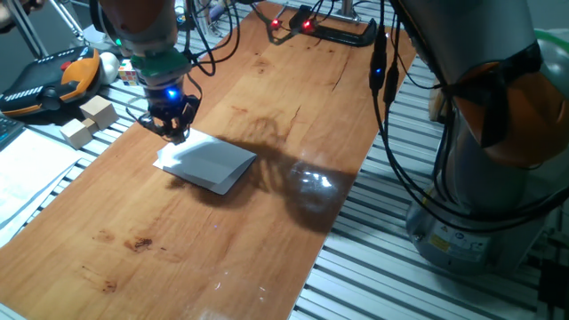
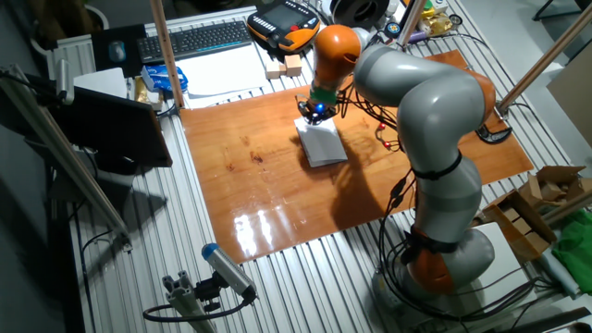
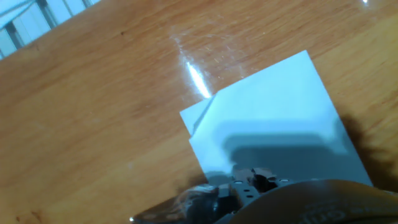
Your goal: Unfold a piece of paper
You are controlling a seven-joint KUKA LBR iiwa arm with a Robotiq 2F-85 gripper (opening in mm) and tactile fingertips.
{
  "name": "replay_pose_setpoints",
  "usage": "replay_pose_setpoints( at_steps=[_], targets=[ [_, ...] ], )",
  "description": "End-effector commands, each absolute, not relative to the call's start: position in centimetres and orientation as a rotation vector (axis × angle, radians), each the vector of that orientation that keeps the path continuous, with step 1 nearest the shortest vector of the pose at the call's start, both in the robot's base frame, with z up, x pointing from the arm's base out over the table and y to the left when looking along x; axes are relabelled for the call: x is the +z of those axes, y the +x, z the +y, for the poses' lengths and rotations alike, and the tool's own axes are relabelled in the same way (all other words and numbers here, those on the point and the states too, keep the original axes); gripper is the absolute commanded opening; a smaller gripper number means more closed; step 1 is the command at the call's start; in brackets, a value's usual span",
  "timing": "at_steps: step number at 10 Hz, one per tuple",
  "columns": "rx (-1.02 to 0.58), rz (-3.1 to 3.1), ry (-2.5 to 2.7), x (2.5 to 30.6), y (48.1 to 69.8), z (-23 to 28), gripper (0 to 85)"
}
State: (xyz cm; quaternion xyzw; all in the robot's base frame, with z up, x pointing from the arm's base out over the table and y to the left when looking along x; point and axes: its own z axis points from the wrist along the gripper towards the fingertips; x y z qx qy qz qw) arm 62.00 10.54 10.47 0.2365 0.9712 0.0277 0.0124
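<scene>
You are looking at the piece of paper (image 1: 209,164) lying folded on the wooden tabletop (image 1: 267,213), toward the end where the wooden blocks (image 1: 89,120) are sitting just off the board on the slatted metal bench. In the hand view the folded sheet (image 3: 273,118) is showing two layers, with a lower layer's corner peeking out beyond the upper flap at the left side. The gripper (image 1: 171,130) is hanging over the corner of the sheet nearest the blocks, its blue light glowing, and its tips are sitting right at the paper's edge; you cannot tell from any view whether the fingers are spread or pressed together, nor whether they are pinching the sheet, since the fingertips are blurred and mostly hidden at the bottom of the hand view. In the other fixed view the arm is reaching across the board from its base, with the gripper (image 2: 315,111) pointing down at the far edge of the paper (image 2: 323,144). A handheld controller (image 1: 53,78) with orange trim is resting on the bench beyond the blocks, and a keyboard (image 2: 194,39) is lying further back beside printed sheets (image 2: 222,69).
</scene>
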Motion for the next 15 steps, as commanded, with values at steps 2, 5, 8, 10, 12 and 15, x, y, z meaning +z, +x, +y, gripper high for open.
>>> replay_pose_setpoints(
  at_steps=[2, 5, 8, 10, 12, 15],
  targets=[
    [0.115, 3.003, 0.788, 9.8, 62.5, 11.0, 23.7],
    [0.125, 2.959, 0.910, 9.6, 63.3, 11.7, 24.0],
    [0.097, 2.900, 1.029, 9.1, 64.0, 12.4, 31.0],
    [0.098, 2.859, 1.102, 8.9, 64.5, 12.6, 31.7],
    [0.088, 2.835, 1.127, 8.4, 64.9, 12.8, 31.3],
    [0.079, 2.815, 1.158, 7.5, 65.4, 12.8, 31.3]
  ],
)
